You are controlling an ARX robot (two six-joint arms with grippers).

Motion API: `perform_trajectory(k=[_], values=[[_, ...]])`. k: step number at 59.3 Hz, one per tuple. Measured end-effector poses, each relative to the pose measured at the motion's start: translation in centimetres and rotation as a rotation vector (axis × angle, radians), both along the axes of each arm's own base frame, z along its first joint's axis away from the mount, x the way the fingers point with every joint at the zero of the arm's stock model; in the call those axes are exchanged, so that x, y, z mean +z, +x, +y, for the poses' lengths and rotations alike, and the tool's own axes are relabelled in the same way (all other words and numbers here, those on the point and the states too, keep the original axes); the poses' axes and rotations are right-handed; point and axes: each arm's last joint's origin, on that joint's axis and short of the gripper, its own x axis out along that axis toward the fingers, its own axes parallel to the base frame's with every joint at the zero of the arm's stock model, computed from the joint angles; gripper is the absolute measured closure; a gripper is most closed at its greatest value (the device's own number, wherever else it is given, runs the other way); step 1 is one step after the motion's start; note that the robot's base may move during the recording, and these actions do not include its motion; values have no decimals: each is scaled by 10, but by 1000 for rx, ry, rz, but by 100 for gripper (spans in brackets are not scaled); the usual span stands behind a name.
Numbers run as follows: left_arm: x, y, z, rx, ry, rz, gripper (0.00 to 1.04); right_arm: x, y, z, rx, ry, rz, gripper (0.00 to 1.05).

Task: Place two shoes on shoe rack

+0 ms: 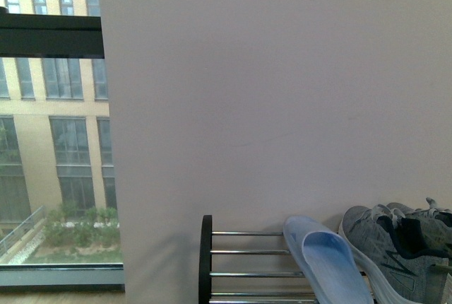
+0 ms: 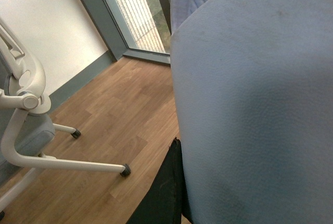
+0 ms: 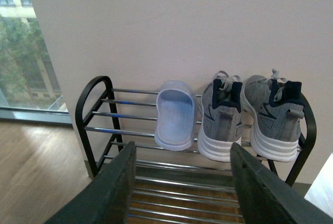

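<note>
On rack (image 3: 96,110) top tier: one slide (image 3: 175,113) beside both sneakers (image 3: 248,115), heels outward, toes at wall. Right gripper (image 3: 179,185) hung empty, jaws spread, facing rack. Second slide (image 2: 250,99) filled left wrist view, likely gripped; left jaw state not discernible.

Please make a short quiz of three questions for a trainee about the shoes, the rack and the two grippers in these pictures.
1. True or false: the right gripper holds a shoe.
2. How many grey knit sneakers stand on the top tier of the black-framed chrome-bar shoe rack, beside the pale blue rubber slide?
3. What fills the left wrist view, against the left gripper? A) a sneaker B) a second pale blue slide C) a box

Key: 1 false, it is open and empty; 2 two; 3 B.
</note>
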Motion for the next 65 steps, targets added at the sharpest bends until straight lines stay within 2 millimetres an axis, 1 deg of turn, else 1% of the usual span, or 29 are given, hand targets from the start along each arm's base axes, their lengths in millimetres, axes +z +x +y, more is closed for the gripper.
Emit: perform_trajectory(k=[4, 9, 12, 16, 37, 40, 41, 43, 44, 46, 47, 48, 49, 51, 52, 54, 55, 57, 58, 60, 61, 62, 63, 64, 65], values=[[0, 0, 0, 0, 0, 0, 103, 0, 0, 0, 2, 0, 0, 35], [0, 0, 0, 0, 0, 0, 103, 0, 0, 0, 2, 0, 0, 25], [0, 0, 0, 0, 0, 0, 103, 0, 0, 0, 2, 0, 0, 16], [0, 0, 0, 0, 0, 0, 103, 0, 0, 0, 2, 0, 0, 8], [0, 0, 0, -1, 0, -1, 103, 0, 0, 0, -6, 1, 0, 9], [1, 1, 0, -43, -36, -32, 103, 0, 0, 0, -8, 1, 2, 9], [1, 4, -1, -109, -81, -62, 103, 0, 0, 0, -11, 1, 3, 9], [2, 7, -2, -169, -120, -93, 103, 0, 0, 0, -12, 1, 0, 9], [5, 11, -5, -231, -179, -137, 103, 0, 0, 0, -11, 1, 0, 9], [10, 17, -8, -304, -225, -161, 103, 0, 0, 0, -10, 1, 0, 9], [14, 24, -12, -363, -296, -186, 103, 0, 0, 0, -11, 1, 0, 9], [16, 28, -14, -388, -323, -189, 103, 0, 0, 0, -10, 0, 1, 9], [21, 37, -19, -436, -369, -185, 103, 0, 0, 0, -7, 0, 1, 9], [24, 46, -23, -467, -427, -185, 103, 0, 0, 0, -4, 0, 1, 9], [28, 56, -27, -493, -457, -170, 103, 0, 0, 0, -4, 0, 1, 9], [30, 66, -31, -510, -495, -149, 103, 0, 0, 0, -5, 0, 1, 9], [32, 77, -35, -515, -518, -125, 103, 0, 0, 0, -4, 0, 1, 9], [33, 88, -38, -515, -531, -100, 103, 0, 0, 0, -4, 0, 1, 9], [34, 100, -40, -512, -542, -75, 103, 0, 0, 0, -5, 0, 1, 9], [35, 111, -43, -512, -548, -50, 103, 0, 0, 0, -5, 0, 1, 9], [34, 122, -46, -508, -550, -27, 103, 0, 0, 0, -5, 0, 1, 9], [33, 128, -46, -503, -548, -14, 103, 0, 0, 0, -5, 0, 1, 9], [31, 139, -48, -492, -549, 13, 103, 0, 0, 0, -5, 0, 1, 9], [29, 144, -49, -487, -550, 29, 103, 0, 0, 0, -4, 0, 1, 9], [26, 154, -51, -483, -549, 62, 103, 0, 0, 0, -4, 0, 1, 9]])
